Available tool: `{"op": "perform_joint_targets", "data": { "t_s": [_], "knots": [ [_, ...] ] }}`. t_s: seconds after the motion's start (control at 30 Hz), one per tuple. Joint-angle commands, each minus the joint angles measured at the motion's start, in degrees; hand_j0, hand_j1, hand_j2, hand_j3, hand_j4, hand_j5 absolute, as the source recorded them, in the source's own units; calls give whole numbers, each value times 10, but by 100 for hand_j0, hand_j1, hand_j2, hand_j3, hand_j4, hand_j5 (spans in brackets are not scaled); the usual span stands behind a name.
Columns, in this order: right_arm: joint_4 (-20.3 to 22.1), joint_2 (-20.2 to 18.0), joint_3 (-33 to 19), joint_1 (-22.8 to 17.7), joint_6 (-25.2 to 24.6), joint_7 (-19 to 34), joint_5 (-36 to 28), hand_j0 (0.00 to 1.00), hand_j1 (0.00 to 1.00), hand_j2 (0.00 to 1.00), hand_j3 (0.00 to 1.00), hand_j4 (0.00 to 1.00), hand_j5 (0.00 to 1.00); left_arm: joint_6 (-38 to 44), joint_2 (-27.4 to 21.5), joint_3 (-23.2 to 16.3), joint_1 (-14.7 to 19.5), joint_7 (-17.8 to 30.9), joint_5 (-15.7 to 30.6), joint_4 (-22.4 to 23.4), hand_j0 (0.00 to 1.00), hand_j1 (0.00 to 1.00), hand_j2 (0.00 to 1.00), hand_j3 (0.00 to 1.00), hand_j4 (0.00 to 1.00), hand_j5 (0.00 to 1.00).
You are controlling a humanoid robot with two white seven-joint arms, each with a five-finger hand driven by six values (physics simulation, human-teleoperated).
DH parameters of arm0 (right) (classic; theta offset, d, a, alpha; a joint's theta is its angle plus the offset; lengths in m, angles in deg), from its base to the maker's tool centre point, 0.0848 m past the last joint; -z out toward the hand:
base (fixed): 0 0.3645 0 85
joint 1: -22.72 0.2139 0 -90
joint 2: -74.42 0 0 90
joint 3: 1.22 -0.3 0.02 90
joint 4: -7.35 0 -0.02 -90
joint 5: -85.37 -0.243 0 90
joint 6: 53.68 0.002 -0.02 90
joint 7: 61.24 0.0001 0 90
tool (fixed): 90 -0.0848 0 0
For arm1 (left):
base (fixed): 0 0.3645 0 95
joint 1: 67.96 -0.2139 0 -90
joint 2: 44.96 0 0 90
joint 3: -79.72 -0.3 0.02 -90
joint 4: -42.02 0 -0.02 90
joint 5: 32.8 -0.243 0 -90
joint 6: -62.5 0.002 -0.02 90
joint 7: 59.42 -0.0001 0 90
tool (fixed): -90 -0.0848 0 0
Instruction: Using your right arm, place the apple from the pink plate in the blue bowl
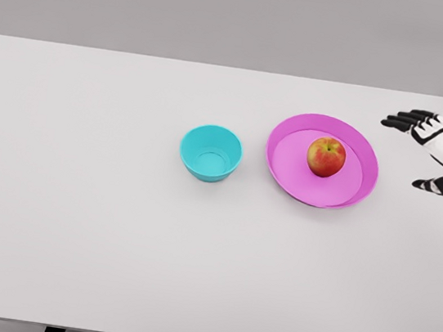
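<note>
One white table (74, 219) is seen filling most of the head view, its far edge set against a plain grey wall and two dark legs glimpsed beneath its near edge; three loose things are counted upon it, and one robot hand is shown above it.

One pink plate (286, 175) is placed right of the middle of the table; its rim is raised and its floor is a paler pink; it is tilted in no visible way.

One right hand (442, 152) is brought in from the right edge of the view on a white arm; its dark fingers (401, 121) are held spread and relaxed, pointed toward the left, with the thumb held apart below them; nothing is grasped by it; it is kept just beyond the plate's right rim, apart from both plate and fruit. No left hand is shown.

One blue bowl (211, 154), turquoise in tone, is stood upright just left of the plate, near it but not touching; nothing is seen inside it.

One apple (326, 157), red with a yellow patch, is seated on the plate's floor, about at its centre.
</note>
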Motion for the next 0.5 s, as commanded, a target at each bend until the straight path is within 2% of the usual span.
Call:
{"op": "perform_joint_targets", "data": {
  "t_s": [0.0,0.07,0.1,0.17,0.2,0.23,0.27,0.33,0.37,0.4,0.47],
  "knots": [
    [5,-2,2,0,0,0,-5,100,100,100,100,100,100,0,0,0,0,0,0,0,100,100,100,100,100,100],
    [-2,-1,-1,2,0,0,-9,100,100,100,100,100,100,0,0,0,0,0,0,0,100,100,100,100,100,100],
    [-36,0,-2,-2,0,0,-8,100,100,100,100,100,100,0,0,0,0,0,0,0,100,100,100,100,100,100],
    [-47,3,-1,2,0,4,-4,100,100,100,100,100,100,0,0,0,0,0,0,0,100,100,100,100,100,100],
    [-56,7,-2,10,0,57,-4,100,100,100,100,100,100,0,0,0,0,0,0,0,100,100,100,100,100,100],
    [-59,25,-1,47,0,170,-4,100,100,100,100,100,100,0,0,0,0,0,0,0,100,100,100,100,100,100],
    [-62,32,1,71,0,239,-6,100,100,100,100,100,100,0,0,0,0,0,0,0,100,100,100,100,100,100],
    [-88,52,14,105,0,284,-5,100,100,100,100,100,100,0,0,0,0,0,0,0,100,100,100,100,100,100],
    [-131,79,60,156,0,302,-5,100,100,100,100,100,100,-1,0,0,0,0,0,0,100,100,100,100,100,100],
    [-162,98,101,192,0,304,-5,100,100,100,100,100,100,0,0,0,0,0,0,0,100,100,100,100,100,100],
    [-181,116,134,218,0,304,-4,100,100,100,100,100,100,-1,0,0,0,0,0,0,100,100,100,100,100,100]
  ]
}}
